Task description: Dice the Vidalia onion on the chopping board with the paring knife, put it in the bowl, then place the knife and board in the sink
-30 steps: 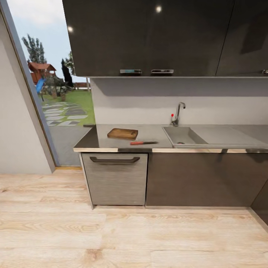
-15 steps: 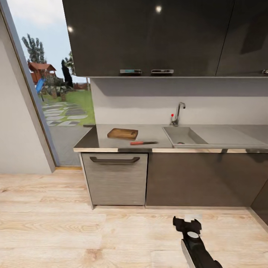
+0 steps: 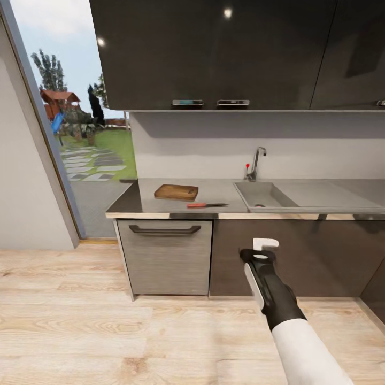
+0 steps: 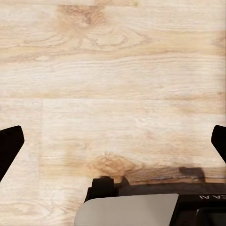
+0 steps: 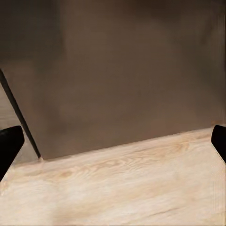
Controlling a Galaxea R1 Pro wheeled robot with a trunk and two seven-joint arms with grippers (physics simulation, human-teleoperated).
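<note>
Standing back on the pale wood floor (image 3: 80,321), the robot has its right arm raised in front of the dark cabinet doors (image 3: 299,256) below the bench. The right end effector (image 3: 260,251) carries nothing; in the right wrist view its two dark fingertips (image 5: 9,143) sit at opposite edges, spread wide, facing a cabinet front and the floor. In the left wrist view the left end effector (image 4: 113,141) is likewise spread wide and empty, pointing down at bare floorboards.

Farther off, on the grey bench (image 3: 214,190), the paring knife (image 3: 206,205) lies flat near the front edge, its red handle to the left and its dark blade pointing right toward the sink (image 3: 264,197). Just beyond it, apart from it, lies the chopping board (image 3: 176,191). The tap (image 3: 255,163) stands at the far rim of the sink. The onion cannot be made out from here; the basin floor is mostly hidden by its near wall.

The knife is judged light, rigid and thin, so it may skate on the glossy bench; the red handle is the place to pinch it, across its width. The board looks stiff and heavier, lying flush, so one edge would need lifting, probably a long side or the handle end.
</note>
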